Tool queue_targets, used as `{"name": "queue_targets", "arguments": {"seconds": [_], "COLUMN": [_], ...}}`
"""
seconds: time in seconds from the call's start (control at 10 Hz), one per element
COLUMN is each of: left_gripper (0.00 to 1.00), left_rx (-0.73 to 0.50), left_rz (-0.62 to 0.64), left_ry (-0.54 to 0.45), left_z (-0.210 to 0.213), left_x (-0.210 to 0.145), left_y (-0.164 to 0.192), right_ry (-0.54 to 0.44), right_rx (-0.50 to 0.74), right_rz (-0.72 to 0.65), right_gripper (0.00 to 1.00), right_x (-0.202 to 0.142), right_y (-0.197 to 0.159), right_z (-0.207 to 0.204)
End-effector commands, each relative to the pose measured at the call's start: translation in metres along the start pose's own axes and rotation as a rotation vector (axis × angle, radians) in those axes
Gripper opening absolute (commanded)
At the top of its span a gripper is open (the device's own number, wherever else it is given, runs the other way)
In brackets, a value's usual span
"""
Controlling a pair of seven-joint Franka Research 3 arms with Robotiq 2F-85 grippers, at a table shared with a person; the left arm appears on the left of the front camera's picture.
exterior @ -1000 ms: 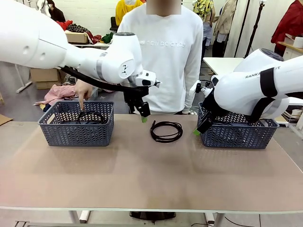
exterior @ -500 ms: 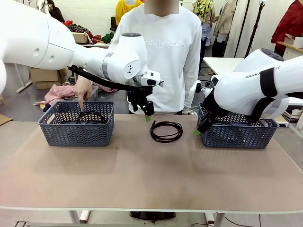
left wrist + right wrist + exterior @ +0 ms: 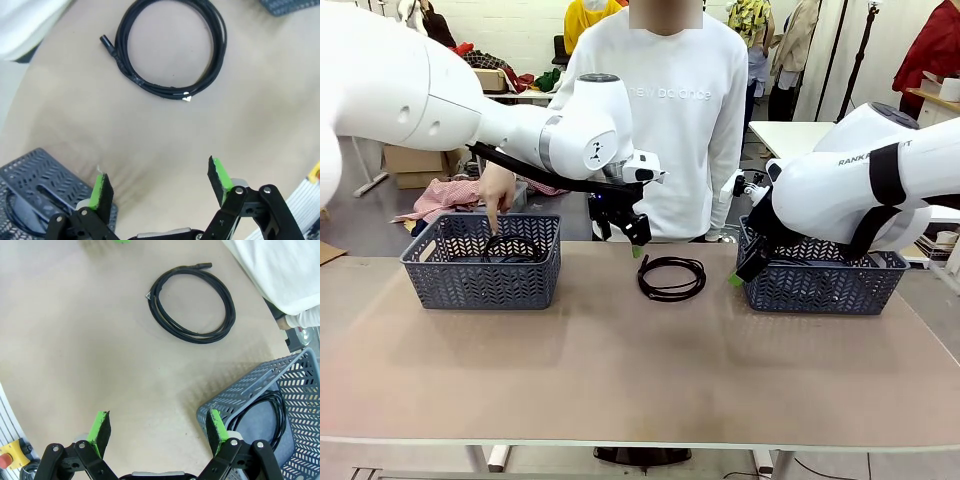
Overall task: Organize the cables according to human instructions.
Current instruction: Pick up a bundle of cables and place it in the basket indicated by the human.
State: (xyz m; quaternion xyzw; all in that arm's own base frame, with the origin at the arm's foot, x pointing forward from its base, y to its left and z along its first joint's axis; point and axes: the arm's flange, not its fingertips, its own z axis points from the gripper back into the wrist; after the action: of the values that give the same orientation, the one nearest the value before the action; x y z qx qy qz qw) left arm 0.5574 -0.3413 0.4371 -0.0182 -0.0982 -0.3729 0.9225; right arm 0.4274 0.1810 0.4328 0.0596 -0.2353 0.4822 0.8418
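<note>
One coiled black cable [image 3: 671,276] [image 3: 170,47] [image 3: 193,304] lies on the table between the two baskets, in front of the person. My left gripper [image 3: 632,240] [image 3: 161,187] hovers open just left of it and above the table, nothing between its green pads. A second cable [image 3: 510,250] lies inside the left basket [image 3: 483,262], where the person's finger [image 3: 491,222] points down. By the left wall of the right basket [image 3: 823,280] [image 3: 270,405] my right gripper [image 3: 740,272] [image 3: 157,432] stands open and empty. A third cable [image 3: 272,412] rests in that basket.
The person in a white sweatshirt [image 3: 670,110] stands at the far edge of the table. The brown tabletop [image 3: 640,370] is bare in front of the baskets. A corner of the left basket [image 3: 30,185] lies under my left gripper.
My left gripper has moved a little to the right, closer to the coiled cable on the table. The right arm and the person's pointing hand have not moved.
</note>
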Motion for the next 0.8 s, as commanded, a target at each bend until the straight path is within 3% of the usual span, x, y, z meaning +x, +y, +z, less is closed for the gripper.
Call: {"name": "queue_targets", "arguments": {"seconds": [0.0, 0.2, 0.7], "left_gripper": [1.00, 1.00, 1.00], "left_rx": [0.021, 0.048, 0.027], "left_rz": [0.175, 0.280, 0.396], "left_ry": [-0.012, 0.026, 0.097], "left_z": [-0.010, -0.024, -0.066], "left_x": [0.007, 0.016, 0.052], "left_y": [-0.002, -0.007, -0.011], "right_ry": [0.003, 0.003, 0.003], "right_rx": [-0.008, -0.008, -0.008], "right_rz": [0.006, 0.006, 0.006], "right_gripper": [1.00, 1.00, 1.00], "right_x": [0.001, 0.001, 0.001], "right_y": [0.000, 0.000, 0.000], "right_z": [0.001, 0.001, 0.001]}}
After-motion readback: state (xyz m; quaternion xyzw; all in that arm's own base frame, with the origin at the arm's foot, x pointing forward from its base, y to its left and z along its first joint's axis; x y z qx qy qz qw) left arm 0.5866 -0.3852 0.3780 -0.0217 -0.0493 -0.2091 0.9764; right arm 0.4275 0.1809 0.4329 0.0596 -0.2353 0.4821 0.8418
